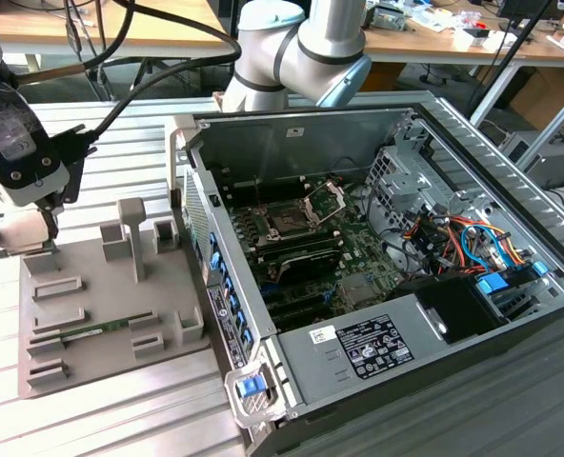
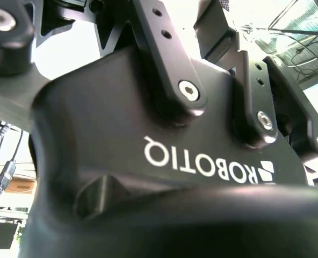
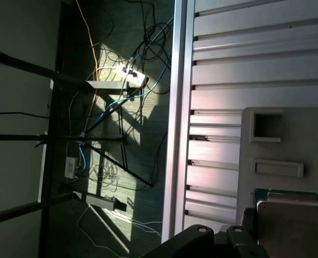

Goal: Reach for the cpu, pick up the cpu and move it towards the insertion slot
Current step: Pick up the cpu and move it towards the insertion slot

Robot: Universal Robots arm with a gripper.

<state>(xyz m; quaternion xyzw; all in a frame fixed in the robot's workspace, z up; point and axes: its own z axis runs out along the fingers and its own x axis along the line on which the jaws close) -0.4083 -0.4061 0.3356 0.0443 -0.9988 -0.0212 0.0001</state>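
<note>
My gripper [image 1: 23, 238] hangs at the exterior view's far left, just over the far corner of the grey plastic tray [image 1: 101, 314]. In the first wrist view a pale silver-beige square with a green edge, the cpu [image 3: 294, 226], is held between the gripper's fingers. The insertion slot [image 1: 287, 221], a square socket with a dark centre and its metal load plate [image 1: 326, 199] raised, sits on the green motherboard inside the open computer case, well to the gripper's right. The gripper's black body [image 2: 164, 161] fills the second wrist view.
The tray carries upright posts [image 1: 131, 228], several recesses and a long green memory stick [image 1: 91, 331]. The case's raised side wall [image 1: 215, 276] stands between the tray and the motherboard. Coloured cables [image 1: 463, 238] and drive bays occupy the case's right side. A slatted metal table [image 1: 120, 143] lies underneath.
</note>
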